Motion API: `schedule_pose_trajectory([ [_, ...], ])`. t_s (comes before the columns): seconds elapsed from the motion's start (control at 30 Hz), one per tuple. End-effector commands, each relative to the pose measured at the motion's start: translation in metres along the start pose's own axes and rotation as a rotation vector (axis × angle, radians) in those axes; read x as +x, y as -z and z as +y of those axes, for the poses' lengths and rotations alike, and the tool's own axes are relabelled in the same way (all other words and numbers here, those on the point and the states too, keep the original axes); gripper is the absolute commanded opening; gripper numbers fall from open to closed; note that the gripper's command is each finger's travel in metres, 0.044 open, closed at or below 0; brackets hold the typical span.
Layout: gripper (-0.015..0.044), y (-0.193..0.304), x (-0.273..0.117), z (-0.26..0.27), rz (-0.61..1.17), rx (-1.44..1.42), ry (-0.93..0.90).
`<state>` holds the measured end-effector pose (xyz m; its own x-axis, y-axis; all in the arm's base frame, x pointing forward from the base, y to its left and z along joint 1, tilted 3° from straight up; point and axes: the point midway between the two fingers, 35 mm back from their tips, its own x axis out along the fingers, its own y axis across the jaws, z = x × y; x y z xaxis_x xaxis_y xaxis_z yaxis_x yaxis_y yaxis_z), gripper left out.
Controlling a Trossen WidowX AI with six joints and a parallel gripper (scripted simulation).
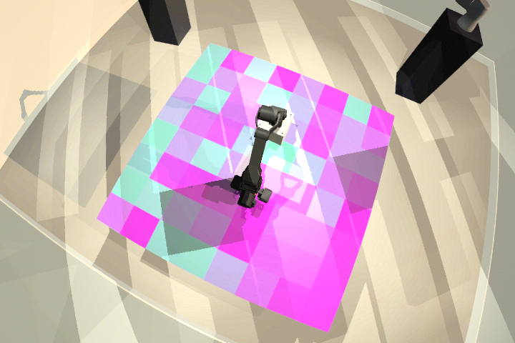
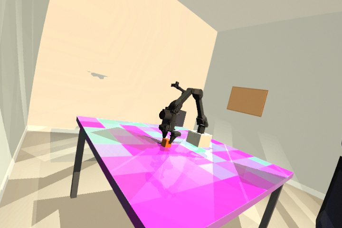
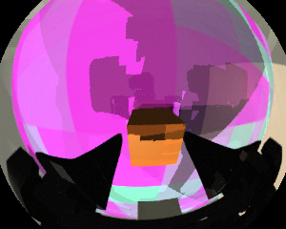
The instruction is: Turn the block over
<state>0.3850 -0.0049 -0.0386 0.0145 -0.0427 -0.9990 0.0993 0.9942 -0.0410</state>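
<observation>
Your block (image 2: 166, 143) (image 3: 156, 144) is a small orange cube — its faces running from bright orange to deep, shadowed brown — and it sits flat and upright on the bench (image 2: 198, 196) (image 3: 43, 95); you can't tell which side is marked.

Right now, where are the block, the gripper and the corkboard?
Block (image 2: 166, 143) (image 3: 155, 152): exterior, a side; wrist, the bright face.
Gripper (image 2: 167, 140) (image 3: 153, 136): exterior and wrist, midway between its fingertips.
Corkboard (image 2: 247, 101): exterior, middle of its face.
</observation>
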Motion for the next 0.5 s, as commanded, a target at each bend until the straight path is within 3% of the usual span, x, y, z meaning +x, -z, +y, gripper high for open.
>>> schedule_pose_trajectory([
  [0.0, 0.0256, 0.0012, 0.0019, 0.0005, 0.004, -0.003, -0.004],
  [0.03, 0.0230, 0.0012, 0.0019, 0.0005, 0.004, -0.003, -0.004],
  [0.47, 0.0143, 0.0012, 0.0019, 0.0005, 0.004, -0.003, -0.004],
])
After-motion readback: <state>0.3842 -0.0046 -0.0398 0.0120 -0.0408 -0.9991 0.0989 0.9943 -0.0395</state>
